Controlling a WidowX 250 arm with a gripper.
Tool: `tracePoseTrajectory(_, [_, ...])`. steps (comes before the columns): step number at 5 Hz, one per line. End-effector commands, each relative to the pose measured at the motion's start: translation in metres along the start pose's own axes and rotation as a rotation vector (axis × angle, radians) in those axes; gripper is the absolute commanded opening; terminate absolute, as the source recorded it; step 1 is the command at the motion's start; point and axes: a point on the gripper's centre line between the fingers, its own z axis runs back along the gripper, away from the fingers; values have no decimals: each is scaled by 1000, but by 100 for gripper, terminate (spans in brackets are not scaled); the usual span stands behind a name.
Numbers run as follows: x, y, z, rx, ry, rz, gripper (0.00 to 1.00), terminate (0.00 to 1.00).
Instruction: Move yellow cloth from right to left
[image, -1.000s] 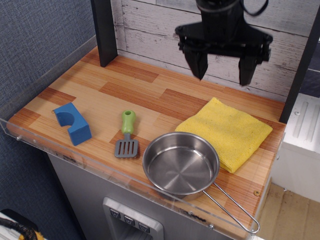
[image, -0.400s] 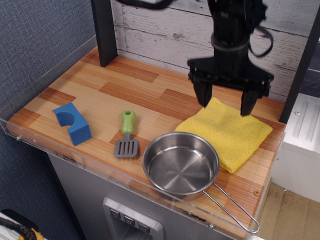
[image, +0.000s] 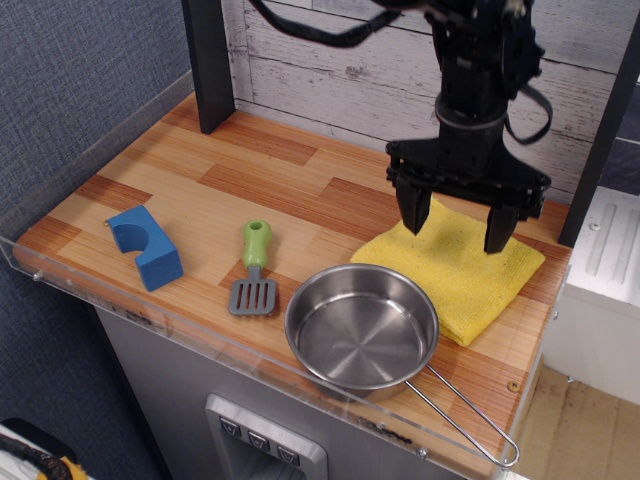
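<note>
Observation.image looks down across the wooden bench (image: 200, 200) from its near edge. On the right side lies the yellow cloth (image: 470, 285), folded flat into a rough square, its near-left edge just beside the rim of the steel pan (image: 362, 326), whose wire handle runs off toward the near right corner. The gripper (image: 457, 233) hangs directly over the far half of the cloth, its two dark fingers (image: 412, 212) spread wide apart and pointing straight down, empty. That wide stance suits a pinch from above: the fingers can press into the soft pile and gather a ridge of fabric as they close. Whether the tips already touch the cloth I cannot tell.

Left of the pan a small spatula (image: 254, 271) with a green handle lies flat, and further left sits a blue block (image: 146, 246) with a curved notch. The bare wood on the far left, behind these two, looks like the natural landing place, so the carry probably needs enough lift to keep the trailing cloth from dragging across the pan or spatula.
</note>
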Motion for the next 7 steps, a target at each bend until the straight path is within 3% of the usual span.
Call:
tracePoseTrajectory(1, [4, -4, -12, 7, 27, -19, 100, 0])
tracePoseTrajectory(3, [4, -8, -25, 6, 47, -30, 100, 0])
tracePoseTrajectory(4, [6, 2, -20, 7, 29, -2, 100, 0])
tracePoseTrajectory(7, [11, 59, -9, 76, -16, 119, 100, 0])
